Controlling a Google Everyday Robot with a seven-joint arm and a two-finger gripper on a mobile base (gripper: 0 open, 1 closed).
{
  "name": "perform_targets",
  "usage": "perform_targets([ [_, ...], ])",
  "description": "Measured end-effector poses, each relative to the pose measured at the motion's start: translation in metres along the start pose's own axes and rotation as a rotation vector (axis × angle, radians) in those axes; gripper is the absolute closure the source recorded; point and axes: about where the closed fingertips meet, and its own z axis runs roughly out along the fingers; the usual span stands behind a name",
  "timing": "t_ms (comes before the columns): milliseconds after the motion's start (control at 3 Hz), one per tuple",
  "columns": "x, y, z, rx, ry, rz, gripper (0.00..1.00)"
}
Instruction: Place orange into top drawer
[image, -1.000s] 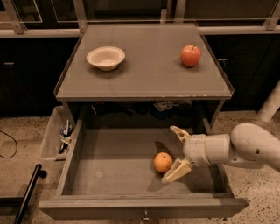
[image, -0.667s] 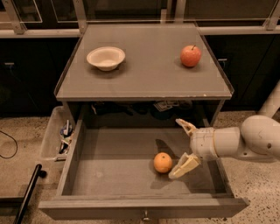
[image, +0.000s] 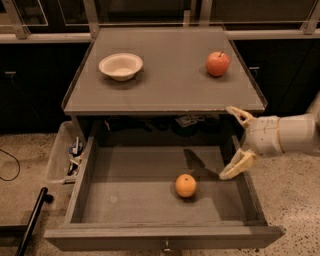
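Grey top drawer (image: 130, 185) holds the orange (image: 185, 185), near the gripper (image: 227, 142) (spread, apart).

My gripper (image: 226, 142) has pulled back to the right and risen, away from the orange (image: 185, 185). A second ago my lower finger sat just beside the fruit, low over the floor of the top drawer (image: 135, 190). Now my fingers (image: 236, 166) hang over the drawer's right wall, near the front corner of the table (image: 165, 95), spread as wide as before. Bare floor now separates the orange from me. My shadow (image: 197, 162) has slid right across the floor too.
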Motion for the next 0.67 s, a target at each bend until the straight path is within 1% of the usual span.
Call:
perform_targets([
  [333, -0.0103, -0.0346, -0.0287, 0.059, -0.032, -0.011, 0.0],
  [667, -0.0135, -0.0399, -0.0318, 0.069, -0.034, -0.018, 0.0],
])
